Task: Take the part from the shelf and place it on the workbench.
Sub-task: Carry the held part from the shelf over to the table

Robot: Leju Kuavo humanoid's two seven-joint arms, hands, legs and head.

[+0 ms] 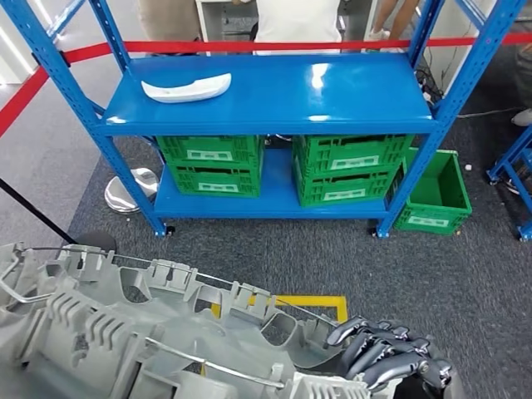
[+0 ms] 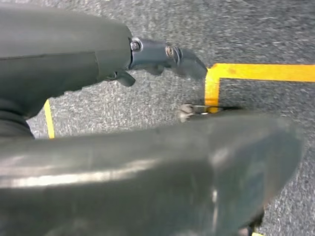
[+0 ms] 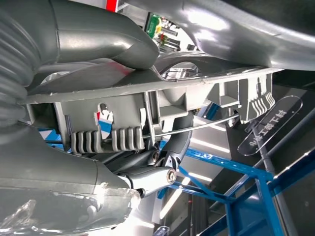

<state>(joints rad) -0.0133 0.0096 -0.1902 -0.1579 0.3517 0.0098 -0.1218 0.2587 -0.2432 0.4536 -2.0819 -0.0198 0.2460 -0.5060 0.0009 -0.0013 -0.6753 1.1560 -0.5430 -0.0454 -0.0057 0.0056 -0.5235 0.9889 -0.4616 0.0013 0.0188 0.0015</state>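
Observation:
A large grey ribbed moulded part (image 1: 157,332) lies across the bottom of the head view, in front of my body. My right hand (image 1: 389,357) grips its right end with dark fingers curled over the edge. The right wrist view shows the part's ribbed underside (image 3: 111,105), with my fingers (image 3: 148,177) wrapped beneath it. In the left wrist view my left hand (image 2: 167,54) reaches along a smooth grey surface of the part (image 2: 148,172), holding it above the carpet. A white curved part (image 1: 187,86) rests on the top board of the blue shelf (image 1: 352,91).
Green crates (image 1: 213,164) (image 1: 348,166) fill the lower shelf, and another green crate (image 1: 439,195) stands on the floor to its right. A red tape (image 1: 283,46) runs behind the shelf, where people (image 1: 295,21) stand. A yellow floor marking (image 1: 313,303) lies on the grey carpet.

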